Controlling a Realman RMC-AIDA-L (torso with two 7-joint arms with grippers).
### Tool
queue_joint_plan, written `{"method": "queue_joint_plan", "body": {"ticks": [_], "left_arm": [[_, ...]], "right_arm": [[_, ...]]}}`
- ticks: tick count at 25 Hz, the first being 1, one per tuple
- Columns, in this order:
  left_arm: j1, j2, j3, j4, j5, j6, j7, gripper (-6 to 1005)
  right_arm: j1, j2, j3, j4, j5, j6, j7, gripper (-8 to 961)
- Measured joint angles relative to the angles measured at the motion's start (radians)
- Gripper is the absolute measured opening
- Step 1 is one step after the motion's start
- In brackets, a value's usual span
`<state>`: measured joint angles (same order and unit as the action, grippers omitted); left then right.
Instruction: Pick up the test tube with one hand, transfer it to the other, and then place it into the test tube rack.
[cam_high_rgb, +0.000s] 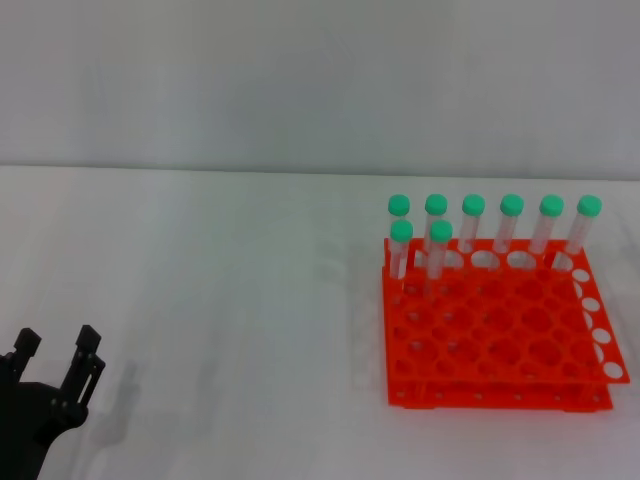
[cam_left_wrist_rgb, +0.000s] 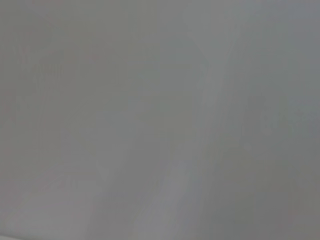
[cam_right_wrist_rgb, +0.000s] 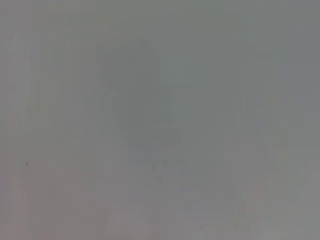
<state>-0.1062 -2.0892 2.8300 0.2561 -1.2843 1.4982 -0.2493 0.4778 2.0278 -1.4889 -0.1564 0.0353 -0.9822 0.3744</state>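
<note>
**Left gripper low at the table's near corner; tubes standing in the rack**

Nearest the robot, the left gripper (cam_high_rgb: 58, 352) sits at the near left corner of the white table (cam_high_rgb: 220, 330), its two black fingers apart with nothing between them. The right gripper does not appear in the head view. Farther off, on the right, stands the orange-red test tube rack (cam_high_rgb: 500, 340). Eight green-capped test tubes (cam_high_rgb: 472, 226) stand upright in its far holes (six along the back row, two just in front at the left end). Both wrist views show only a plain grey surface.
</note>
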Motion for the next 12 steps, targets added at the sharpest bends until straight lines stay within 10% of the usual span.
{"method": "queue_joint_plan", "body": {"ticks": [12], "left_arm": [[-0.001,0.000,0.009,0.003,0.015,0.006,-0.001,730]], "right_arm": [[0.002,0.000,0.001,0.000,0.000,0.002,-0.001,880]]}}
